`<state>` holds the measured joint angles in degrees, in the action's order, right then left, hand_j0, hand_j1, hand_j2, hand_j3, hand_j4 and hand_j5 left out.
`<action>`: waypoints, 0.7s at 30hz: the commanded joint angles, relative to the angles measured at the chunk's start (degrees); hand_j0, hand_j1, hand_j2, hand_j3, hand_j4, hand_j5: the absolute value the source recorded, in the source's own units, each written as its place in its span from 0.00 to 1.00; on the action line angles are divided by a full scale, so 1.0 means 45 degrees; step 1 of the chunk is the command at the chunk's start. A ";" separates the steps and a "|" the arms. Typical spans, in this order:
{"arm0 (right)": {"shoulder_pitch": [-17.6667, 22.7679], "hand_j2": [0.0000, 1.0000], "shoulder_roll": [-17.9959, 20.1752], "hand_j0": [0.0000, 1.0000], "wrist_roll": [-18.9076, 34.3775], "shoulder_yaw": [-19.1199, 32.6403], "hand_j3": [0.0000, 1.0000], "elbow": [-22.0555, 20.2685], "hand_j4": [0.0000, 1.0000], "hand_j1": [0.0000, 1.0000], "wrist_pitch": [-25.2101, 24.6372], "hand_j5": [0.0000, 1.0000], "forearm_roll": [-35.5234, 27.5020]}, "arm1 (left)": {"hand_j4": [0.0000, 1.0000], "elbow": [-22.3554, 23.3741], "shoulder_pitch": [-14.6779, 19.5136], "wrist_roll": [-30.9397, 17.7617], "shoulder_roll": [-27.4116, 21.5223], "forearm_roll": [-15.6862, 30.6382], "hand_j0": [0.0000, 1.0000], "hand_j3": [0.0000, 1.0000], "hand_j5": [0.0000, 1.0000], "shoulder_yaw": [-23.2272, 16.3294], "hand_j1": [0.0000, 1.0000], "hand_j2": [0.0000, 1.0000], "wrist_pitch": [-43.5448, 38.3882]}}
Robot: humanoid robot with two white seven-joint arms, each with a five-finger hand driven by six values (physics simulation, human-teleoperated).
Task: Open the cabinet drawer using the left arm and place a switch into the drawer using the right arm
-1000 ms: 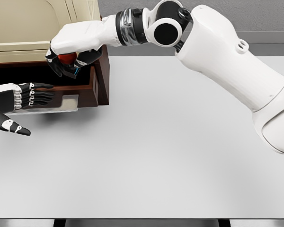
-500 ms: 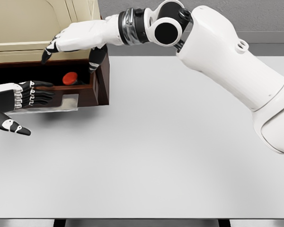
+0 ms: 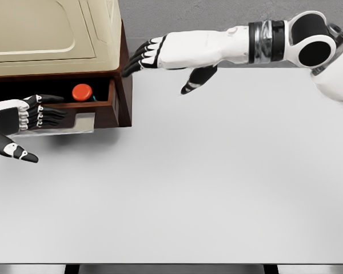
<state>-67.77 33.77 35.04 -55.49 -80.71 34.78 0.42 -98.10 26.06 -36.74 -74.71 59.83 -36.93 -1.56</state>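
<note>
The switch, with its round red button up, lies inside the open drawer of the brown cabinet at the upper left. My right hand hovers just right of the cabinet, above the table, fingers spread and holding nothing. At the left edge my left hand is in front of the drawer, its fingers stretched toward the drawer front and its thumb down, with nothing in it.
A cream top covers the cabinet. The white table stretches across the view, its front edge near the bottom. My right arm crosses the upper right corner.
The right hand let go of the switch, which now rests in the drawer. The hand then drew back to the right, clear of the cabinet. The left hand barely moved.
</note>
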 commanded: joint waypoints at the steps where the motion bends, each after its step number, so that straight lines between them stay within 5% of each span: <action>1: 0.0078 1.00 0.1753 1.00 -0.0009 0.1023 1.00 -0.0112 1.00 1.00 0.0050 1.00 -0.0289 | 1.00 -0.0720 -0.0909 0.0386 0.0900 0.1002 1.00 1.00 1.00 -0.1637 1.00 1.00 -0.0005; 5: 0.1367 1.00 0.3258 1.00 -0.0009 0.2332 1.00 0.0434 1.00 1.00 0.0050 1.00 -0.0289 | 1.00 -0.0720 -0.0421 0.0386 0.0939 0.1236 1.00 1.00 1.00 -0.1637 1.00 1.00 -0.0005; 15: 0.2344 1.00 0.3473 1.00 -0.0009 0.2215 1.00 0.0806 1.00 1.00 0.0050 1.00 -0.0230 | 1.00 -0.0720 0.1161 0.0386 0.0334 0.3091 1.00 1.00 1.00 -0.1618 1.00 1.00 -0.0005; 21: 0.2579 1.00 0.3376 1.00 -0.0009 0.2137 1.00 0.0767 1.00 1.00 0.0050 1.00 -0.0230 | 1.00 -0.0739 0.1161 0.0386 -0.0018 0.3346 1.00 1.00 1.00 -0.1617 1.00 1.00 -0.0005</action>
<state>-56.16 49.07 35.03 -45.72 -77.27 35.17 -0.24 -98.73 31.30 -37.57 -75.89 60.44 -42.89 -1.29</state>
